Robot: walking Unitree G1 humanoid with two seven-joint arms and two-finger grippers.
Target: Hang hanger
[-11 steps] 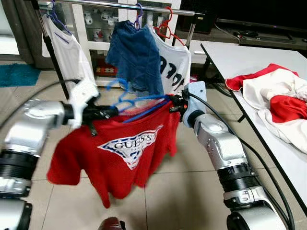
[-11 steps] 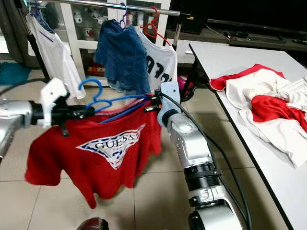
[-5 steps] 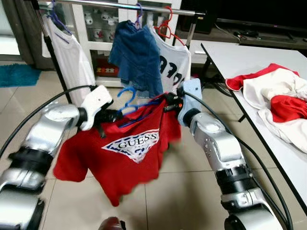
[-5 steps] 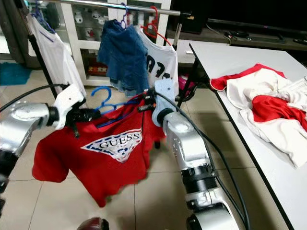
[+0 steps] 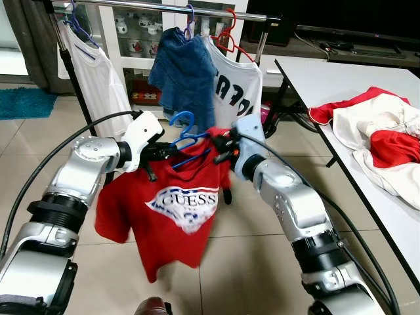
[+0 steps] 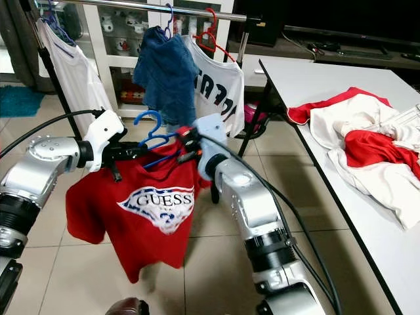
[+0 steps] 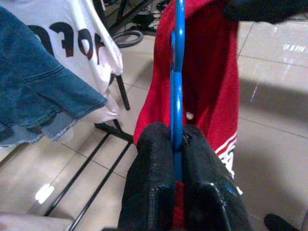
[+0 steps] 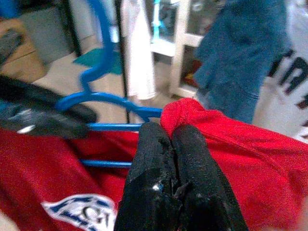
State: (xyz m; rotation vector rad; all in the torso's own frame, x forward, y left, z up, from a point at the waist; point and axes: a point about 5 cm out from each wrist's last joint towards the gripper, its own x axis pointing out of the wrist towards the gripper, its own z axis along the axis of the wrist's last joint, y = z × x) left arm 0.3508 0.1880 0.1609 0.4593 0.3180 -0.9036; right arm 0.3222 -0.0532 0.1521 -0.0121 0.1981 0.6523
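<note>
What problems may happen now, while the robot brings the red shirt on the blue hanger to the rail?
The red shirt sits bunched on the blue hanger, so it may slide off. The left gripper pinches only the thin hanger bar; the hanger might twist. The right gripper is shut on a fold of the shirt and could pull it askew. The rail already carries a denim garment and a white shirt; the hook may snag them.

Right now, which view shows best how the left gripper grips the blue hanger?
The left wrist view: the left gripper has both black fingers shut on the blue hanger. The eye views show the hanger's hook and the red T-shirt on it; the right wrist view shows the right gripper pinching the shirt's shoulder.
</note>
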